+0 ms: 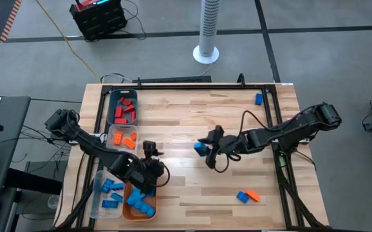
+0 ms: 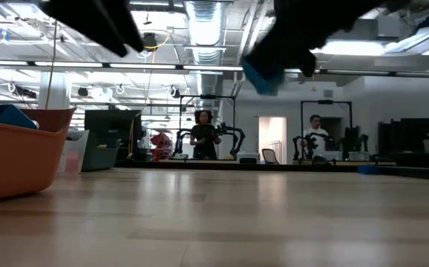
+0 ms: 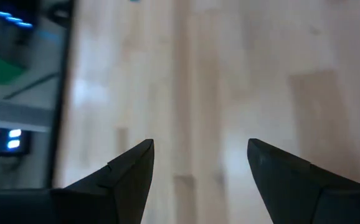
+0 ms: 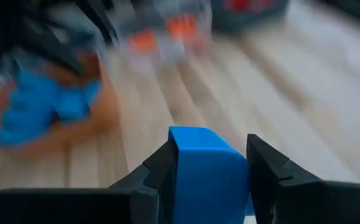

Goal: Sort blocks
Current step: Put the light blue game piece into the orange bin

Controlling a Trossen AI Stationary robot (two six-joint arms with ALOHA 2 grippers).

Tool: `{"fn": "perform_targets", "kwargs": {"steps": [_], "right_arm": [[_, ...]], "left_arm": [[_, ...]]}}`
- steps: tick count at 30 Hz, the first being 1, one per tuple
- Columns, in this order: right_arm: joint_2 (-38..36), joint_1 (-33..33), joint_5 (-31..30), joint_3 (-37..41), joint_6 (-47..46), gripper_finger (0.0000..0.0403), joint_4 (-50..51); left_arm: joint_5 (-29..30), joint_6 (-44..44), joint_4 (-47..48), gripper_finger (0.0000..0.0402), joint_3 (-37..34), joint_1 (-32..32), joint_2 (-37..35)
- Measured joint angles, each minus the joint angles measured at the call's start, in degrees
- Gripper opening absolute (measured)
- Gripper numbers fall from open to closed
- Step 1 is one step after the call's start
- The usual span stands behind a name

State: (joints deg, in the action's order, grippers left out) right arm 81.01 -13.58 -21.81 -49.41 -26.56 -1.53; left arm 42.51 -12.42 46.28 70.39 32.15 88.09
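table [image 1: 192,116] centre lay bare btwn left gripper [image 1: 148,149] & right gripper [image 1: 206,152]. bins [image 1: 123,108] blocked the left edge; loose blocks [image 1: 249,196] sat nr the front-right corner, one block [image 1: 259,98] nr the back-right corner.

The right gripper [image 1: 203,147] hangs above mid-table, arm stretched in from the right — fingers clamped. The left gripper [image 1: 148,177] hangs raised at the near-left, fingers [image 3: 133,171] parted.

The wooden tabletop [image 1: 186,116] carries four bins [image 1: 122,107] along its left side and three loose blocks [image 1: 248,196].
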Motion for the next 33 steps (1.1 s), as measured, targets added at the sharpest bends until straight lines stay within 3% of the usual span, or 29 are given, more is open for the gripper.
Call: {"fn": "perform_targets", "kwargs": {"steps": [3,8,19,24,28,33], "right_arm": [[0.0,0.5,-1.3,0.0,4.5,0.0145,-8.9],[0.0,2.0,-1.4,0.0,8.9,0.0146,-19.8],[0.0,0.7,-3.9,0.0,13.6,0.0144,-32.9],[5.1,-1.4,-4.3,-0.1,15.2,0.0143,-43.3],[8.4,-2.4,-4.2,-0.1,16.5,0.0138,-49.6],[10.0,-3.2,-4.4,-0.1,16.5,0.0122,-48.8]], "left_arm": [[4.4,1.1,-3.5,0.0251,-0.5,-0.8,0.0],[5.2,5.4,-11.5,0.0251,-1.8,-3.2,0.0],[11.9,13.9,-27.2,0.0251,-3.3,-5.4,0.0],[12.9,14.7,-30.0,0.0251,-3.3,-5.2,0.0],[13.6,15.1,-28.9,0.0251,-3.3,-4.8,0.0],[17.8,9.3,-17.8,0.0251,-3.3,-1.0,-3.7]]}}
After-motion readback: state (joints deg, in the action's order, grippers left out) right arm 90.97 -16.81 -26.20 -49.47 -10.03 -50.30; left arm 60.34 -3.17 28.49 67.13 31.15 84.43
